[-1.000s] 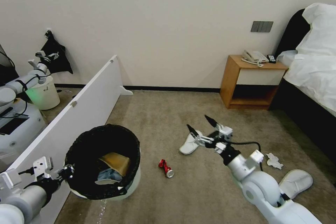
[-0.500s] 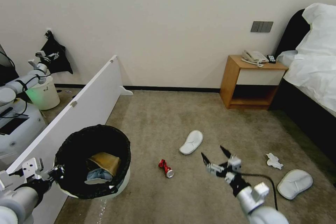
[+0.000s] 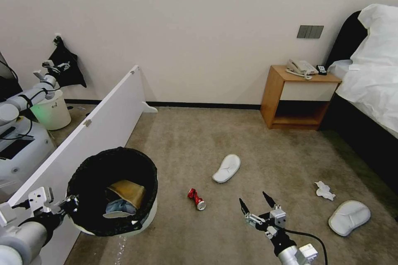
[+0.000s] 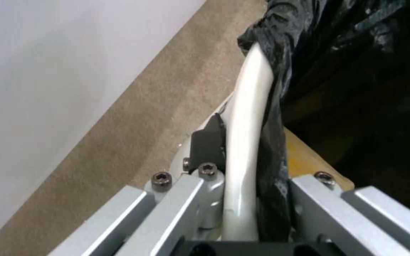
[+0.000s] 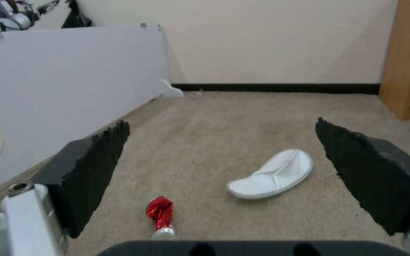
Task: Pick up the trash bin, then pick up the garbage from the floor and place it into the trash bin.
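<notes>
The round white plastic trash bin (image 3: 141, 221), lined with a black plastic bag folded over its rim, hung tilted at the left tool (image 3: 70, 205), whose jaws were clamped narrow on the bin's white rim (image 4: 245, 142) and the bag (image 4: 281, 89) draped over it. Inside the bin, on the far side of that tool, lay a tan cardboard box (image 3: 127, 190), something blue and a white scrap. Beyond the bin's near side, between the two tools, a crushed red can (image 3: 196, 198) lay on the beige-brown short-pile carpet floor (image 3: 207, 145); in the right wrist view the can (image 5: 161, 217) sat close in front of the right tool (image 5: 221, 177), nearer the finger (image 5: 96, 170) on the partition's side. The right tool (image 3: 257, 207) hovered low over the carpet with its black fingers spread wide and nothing between them. Just past it, ahead and well apart from the can, rested a white slipper (image 3: 227, 168), seen also between the spread fingers (image 5: 274, 174). To the right tool's outer side lay a crumpled white tissue (image 3: 324, 190) and, nearer, a second white slipper (image 3: 349, 216). A long white partition board (image 3: 95, 128) ran beside the left tool, and a wooden nightstand (image 3: 298, 99) stood far ahead of the right tool against the wall.
</notes>
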Available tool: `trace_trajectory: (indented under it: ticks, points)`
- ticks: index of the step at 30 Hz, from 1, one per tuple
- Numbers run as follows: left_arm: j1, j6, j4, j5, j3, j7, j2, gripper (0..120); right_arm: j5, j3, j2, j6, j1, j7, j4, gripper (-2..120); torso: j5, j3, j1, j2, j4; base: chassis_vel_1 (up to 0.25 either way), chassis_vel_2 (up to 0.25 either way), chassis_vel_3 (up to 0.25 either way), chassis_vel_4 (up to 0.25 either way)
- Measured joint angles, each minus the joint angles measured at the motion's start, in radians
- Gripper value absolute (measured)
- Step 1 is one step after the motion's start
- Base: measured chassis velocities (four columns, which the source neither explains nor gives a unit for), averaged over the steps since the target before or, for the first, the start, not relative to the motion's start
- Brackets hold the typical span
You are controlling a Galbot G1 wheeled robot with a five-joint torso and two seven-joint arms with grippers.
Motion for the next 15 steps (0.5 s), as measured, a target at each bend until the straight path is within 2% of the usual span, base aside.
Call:
trace_trajectory:
  ticks: [15]
  points:
    - [0.003,0.000,-0.009,-0.011,-0.006,-0.001,0.005,1,-0.004,-0.002,0.006,0.005,0.001,-0.020,-0.024,100,0.0001,0.000,0.000,0.000,0.0000,0.000,0.000,0.000,0.000]
